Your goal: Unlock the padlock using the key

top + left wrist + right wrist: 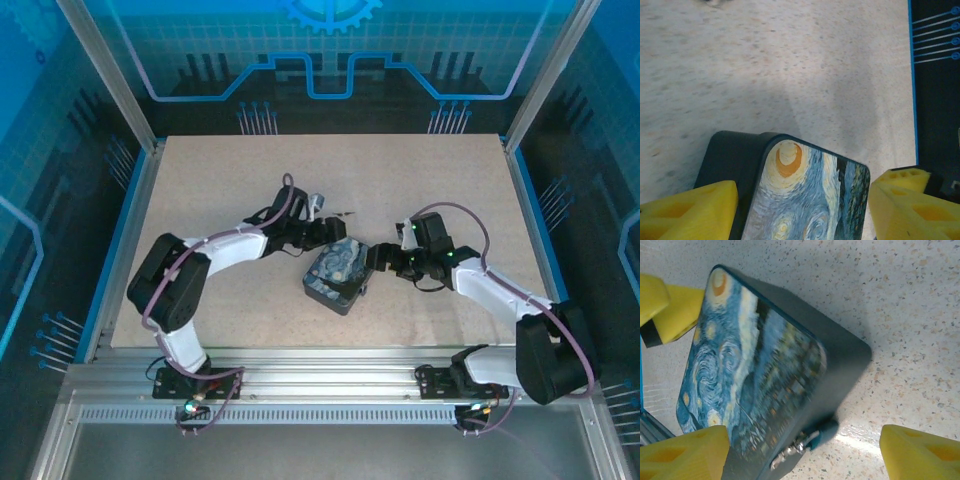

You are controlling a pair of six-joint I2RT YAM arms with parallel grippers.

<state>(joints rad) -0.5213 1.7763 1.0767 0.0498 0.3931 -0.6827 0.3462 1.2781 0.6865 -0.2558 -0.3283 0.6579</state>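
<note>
Padlock cannot be made out. The closed tin (335, 275) lies between both arms. Left gripper (805, 200) straddles its far end, jaws wide; right gripper (802, 452), equally near, gapes at the clasp (792, 447) side.

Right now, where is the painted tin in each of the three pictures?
Top: tin, middle of the table.
Left wrist: bottom centre, between the yellow fingers.
Right wrist: left half, running diagonally.
Shared landmark: the lid's orange moon, upper left in the right wrist view.
</note>
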